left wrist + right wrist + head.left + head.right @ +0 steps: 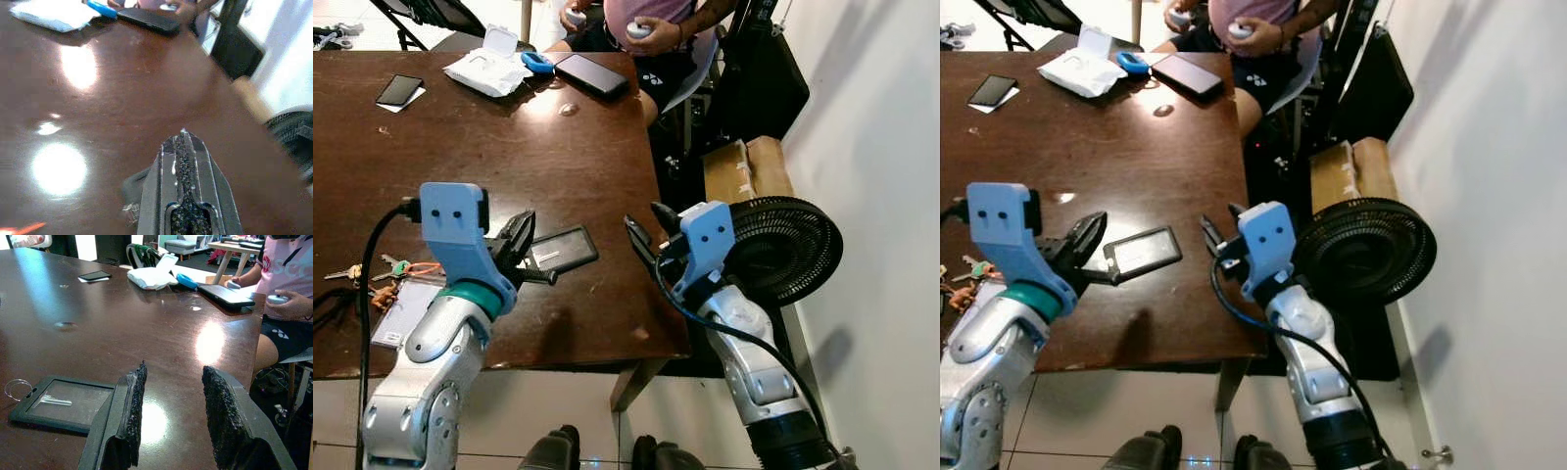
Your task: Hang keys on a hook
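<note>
Both grippers sit off target: keys (386, 269) lie at tabletop (538, 147) left edge, left gripper (521, 245) closed over card holder (563, 248), right gripper (644, 235) spread empty — wrong-object grab unlikely.

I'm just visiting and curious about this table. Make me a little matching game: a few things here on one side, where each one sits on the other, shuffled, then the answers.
Things:
1. keys
2. card holder
3. fan
4. white packet

Places:
A. on the floor beside the table, by the wall
B. far end of the table, near the seated person
C. table's near edge, at the robot's left
D. on the table between the two claws

Pairs: 1-C, 2-D, 3-A, 4-B
</note>
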You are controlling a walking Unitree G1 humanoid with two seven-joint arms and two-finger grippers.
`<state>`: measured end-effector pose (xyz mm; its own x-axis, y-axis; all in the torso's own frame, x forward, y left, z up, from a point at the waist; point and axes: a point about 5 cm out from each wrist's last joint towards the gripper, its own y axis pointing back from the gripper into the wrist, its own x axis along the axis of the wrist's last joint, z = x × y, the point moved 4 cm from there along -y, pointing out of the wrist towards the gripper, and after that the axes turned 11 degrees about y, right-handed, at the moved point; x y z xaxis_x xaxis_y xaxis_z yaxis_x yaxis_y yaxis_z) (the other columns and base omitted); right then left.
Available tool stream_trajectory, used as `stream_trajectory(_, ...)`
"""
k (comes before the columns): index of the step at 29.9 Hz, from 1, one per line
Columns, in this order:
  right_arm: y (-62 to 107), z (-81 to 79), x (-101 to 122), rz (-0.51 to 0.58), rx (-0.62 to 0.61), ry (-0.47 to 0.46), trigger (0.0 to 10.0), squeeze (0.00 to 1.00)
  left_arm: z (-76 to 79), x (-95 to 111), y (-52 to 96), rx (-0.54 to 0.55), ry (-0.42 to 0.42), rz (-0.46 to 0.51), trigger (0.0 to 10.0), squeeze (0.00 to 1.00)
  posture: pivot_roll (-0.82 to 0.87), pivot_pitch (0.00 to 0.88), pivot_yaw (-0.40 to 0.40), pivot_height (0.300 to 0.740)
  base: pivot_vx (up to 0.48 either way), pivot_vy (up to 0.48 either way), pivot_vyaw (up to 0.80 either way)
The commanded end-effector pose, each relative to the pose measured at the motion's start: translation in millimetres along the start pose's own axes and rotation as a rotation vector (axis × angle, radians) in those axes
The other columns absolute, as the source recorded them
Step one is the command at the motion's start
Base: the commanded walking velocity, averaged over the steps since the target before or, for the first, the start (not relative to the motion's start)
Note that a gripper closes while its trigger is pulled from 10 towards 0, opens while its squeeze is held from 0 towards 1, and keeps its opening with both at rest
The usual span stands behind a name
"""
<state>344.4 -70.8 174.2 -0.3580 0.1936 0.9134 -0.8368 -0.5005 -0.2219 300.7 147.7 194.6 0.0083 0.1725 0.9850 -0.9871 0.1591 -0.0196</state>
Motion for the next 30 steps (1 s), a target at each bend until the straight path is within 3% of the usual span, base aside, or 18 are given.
stream_trajectory(1, 3.7, -4.6, -7, -0.023, 0.006, -0.005, 10.0, 0.0, -8.6, -21, 2.9, 0.031, -0.063, -0.078, 10.0, 0.47, 0.15, 0.141, 0.062, 0.74, 0.0, 0.0, 0.0)
stream_trajectory(3, 3.7, -4.6, -7, -0.023, 0.006, -0.005, 10.0, 0.0, -8.6, -21, 2.9, 0.031, -0.063, -0.078, 10.0, 0.47, 0.15, 0.141, 0.062, 0.74, 0.0, 0.0, 0.0)
stream_trajectory(4, 3.8, -4.8, -7, -0.024, 0.006, -0.005, 10.0, 0.0, -12.7, -27, 4.1, 0.043, -0.072, -0.102, 10.0, 1.0, 0.15, 0.142, 0.062, 0.74, 0.0, 0.0, 0.0)
stream_trajectory(7, 4.2, -4.8, -7, -0.025, 0.006, -0.006, 10.0, 0.0, -24.2, -33, 5.9, 0.084, -0.06, -0.132, 10.0, 1.0, 0.15, 0.145, 0.061, 0.74, 0.0, 0.0, 0.0)
stream_trajectory(8, 4.7, -5.1, -8, -0.026, 0.007, -0.006, 10.0, 0.0, -36.8, -39, 7.3, 0.136, -0.056, -0.156, 10.0, 1.0, 0.15, 0.146, 0.06, 0.74, 0.0, 0.0, 0.0)
stream_trajectory(9, 4.7, -5.1, -8, -0.026, 0.007, -0.006, 10.0, 0.0, -36.8, -39, 7.3, 0.136, -0.056, -0.156, 10.0, 1.0, 0.15, 0.146, 0.06, 0.74, 0.0, 0.0, 0.0)
stream_trajectory(11, 5.1, -5.4, -8, -0.028, 0.009, -0.007, 10.0, 0.0, -55.8, -48, 10.1, 0.216, -0.076, -0.204, 10.0, 1.0, 0.15, 0.15, 0.058, 0.74, 0.0, 0.0, 0.0)
stream_trajectory(18, 4.3, -6.1, -8, -0.028, 0.013, -0.009, 10.0, 0.0, -61.1, -49, 6.7, 0.245, -0.088, -0.222, 10.0, 0.96, 0.16, 0.155, 0.054, 0.74, 0.0, 0.0, 0.0)
stream_trajectory(19, 3.9, -7.1, -8, -0.028, 0.017, -0.009, 10.0, 0.0, -62.6, -48, 1.9, 0.254, -0.093, -0.221, 10.0, 0.0, 0.16, 0.156, 0.052, 0.74, 0.0, 0.0, 0.0)
stream_trajectory(22, 3.7, -7.7, -8, -0.028, 0.02, -0.01, 10.0, 0.0, -61.2, -49, -8.1, 0.23, -0.095, -0.233, 10.0, 0.0, 0.15, 0.156, 0.052, 0.74, 0.0, 0.0, 0.0)
stream_trajectory(30, 5.1, -5.7, -8, -0.031, 0.013, -0.006, 10.0, 0.0, -38.0, -50, -22.3, 0.076, 0.04, -0.269, 10.0, 0.0, 0.14, 0.155, 0.055, 0.74, 0.0, 0.0, 0.0)
